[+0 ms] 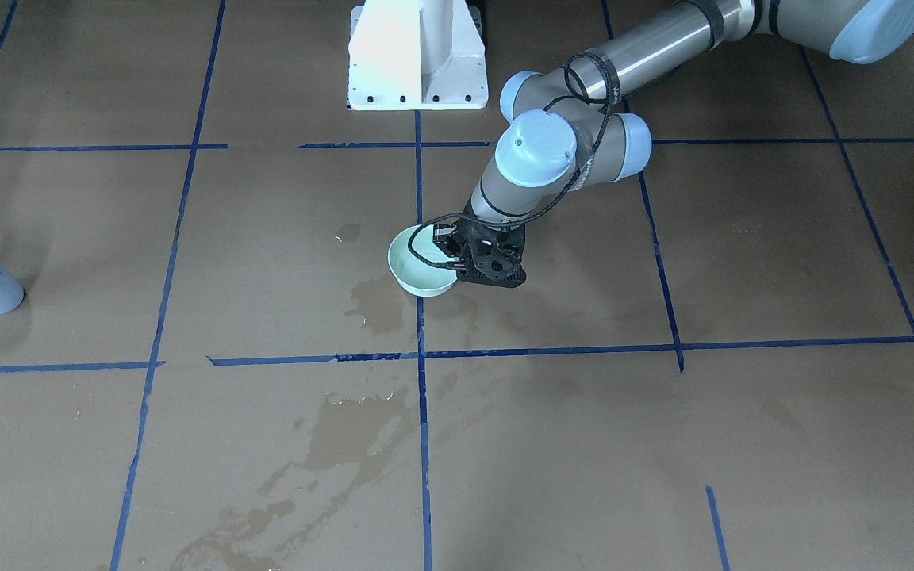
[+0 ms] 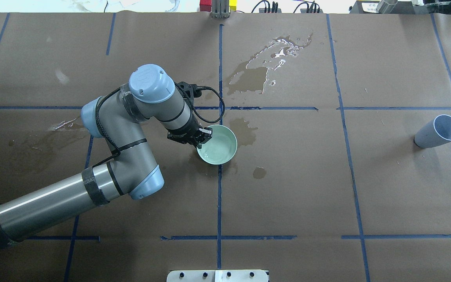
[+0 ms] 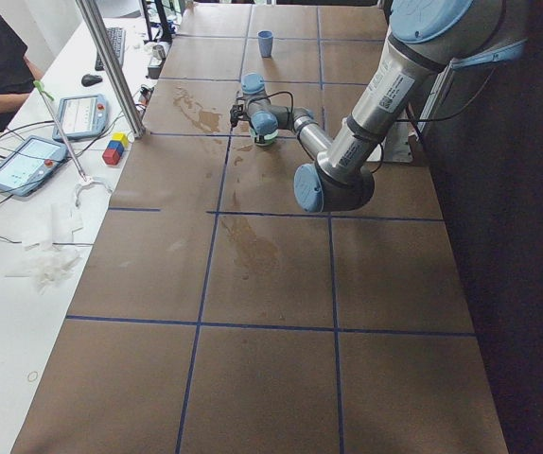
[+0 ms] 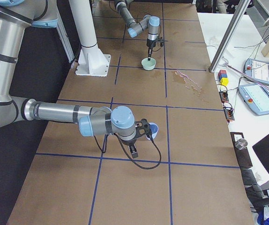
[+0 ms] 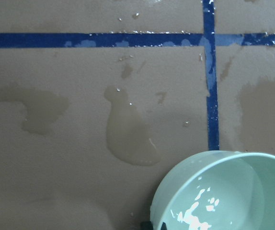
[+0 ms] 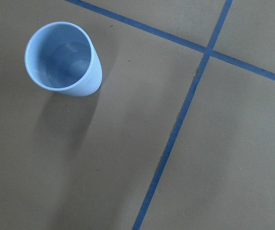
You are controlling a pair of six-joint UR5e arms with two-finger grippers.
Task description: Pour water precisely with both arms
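Glistening water (image 5: pixel 209 201) inside pale green bowl (image 2: pixel 234 135)

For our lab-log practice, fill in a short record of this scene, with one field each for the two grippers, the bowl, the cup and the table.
Left gripper: closed on the rim of the green bowl, near the table's middle.
Right gripper: next to the blue cup, not holding it; open.
Bowl contents: water, showing as bright glints.
Cup: upright, standing alone near the table's end; contents unclear.
Table: brown covering with blue tape lines and several wet patches.
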